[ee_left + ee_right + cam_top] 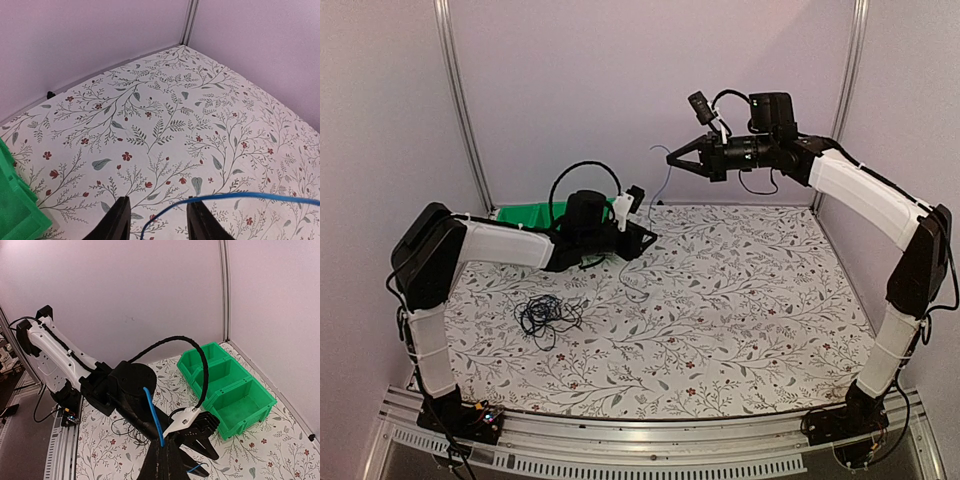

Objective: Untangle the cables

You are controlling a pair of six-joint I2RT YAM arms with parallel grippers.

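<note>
Blue cable (153,415) clamped in right jaws, loose between parted left jaws. Thin, limp, snaggy. Bundle (546,316) at 9 o'clock; take single strand, pull gently.

Blue cable (250,195), seemingly black cables (548,318), green bin (227,385), white table (740,320) with grey-green leaves and red flowers.
</note>
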